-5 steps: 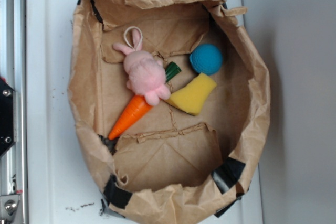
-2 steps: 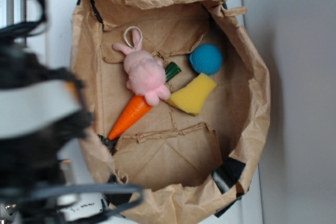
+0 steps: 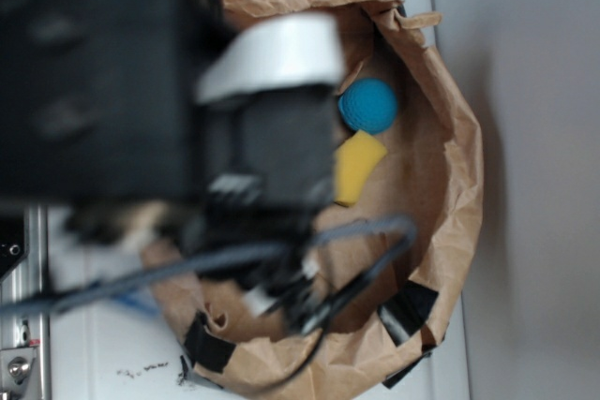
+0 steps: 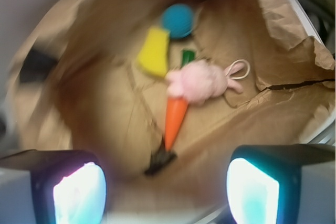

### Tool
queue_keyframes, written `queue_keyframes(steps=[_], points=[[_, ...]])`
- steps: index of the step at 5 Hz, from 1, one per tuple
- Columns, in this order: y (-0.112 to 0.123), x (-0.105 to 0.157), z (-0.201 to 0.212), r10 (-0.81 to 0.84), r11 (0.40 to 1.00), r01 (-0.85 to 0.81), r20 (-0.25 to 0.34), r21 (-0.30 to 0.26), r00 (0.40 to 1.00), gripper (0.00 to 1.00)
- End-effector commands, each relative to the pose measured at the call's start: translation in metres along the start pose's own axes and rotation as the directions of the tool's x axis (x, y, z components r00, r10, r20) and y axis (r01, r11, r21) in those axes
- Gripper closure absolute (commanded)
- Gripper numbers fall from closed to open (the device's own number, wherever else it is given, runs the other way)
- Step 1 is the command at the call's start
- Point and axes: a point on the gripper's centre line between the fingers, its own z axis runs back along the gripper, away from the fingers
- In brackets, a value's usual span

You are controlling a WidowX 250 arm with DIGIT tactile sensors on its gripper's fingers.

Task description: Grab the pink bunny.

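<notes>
In the wrist view the pink bunny [image 4: 202, 81] lies on the floor of a brown paper bag [image 4: 294, 61], its ears and cord loop pointing right, resting over the top of an orange carrot [image 4: 175, 115]. My gripper [image 4: 165, 190] is open, its two fingers wide apart at the bottom of the view with nothing between them, well short of the bunny. In the exterior view the blurred arm covers the bunny and the carrot, and the gripper's fingers do not show there.
A yellow sponge-like block [image 3: 354, 165] [image 4: 153, 52] and a blue ball [image 3: 367, 105] [image 4: 177, 20] lie beyond the bunny. The crumpled bag walls [image 3: 450, 185] rise all around. The bag stands on a white surface [image 3: 94, 325].
The arm has swung in from the left and now hangs over the left half of the bag, hiding the bunny and carrot from the exterior view. The objects have not moved.
</notes>
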Motion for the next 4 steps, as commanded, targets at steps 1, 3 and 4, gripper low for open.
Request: queue_keyframes(steps=[1,3,4], points=[[0.005,0.009,0.015,0.025,0.999,-0.023,0.04,-0.041,0.999,0.0],[0.005,0.009,0.015,0.025,0.999,-0.023,0.04,-0.041,0.999,0.0],[0.006,0.029,-0.005,0.129,0.988,-0.127,0.019,-0.084,0.991,0.0]])
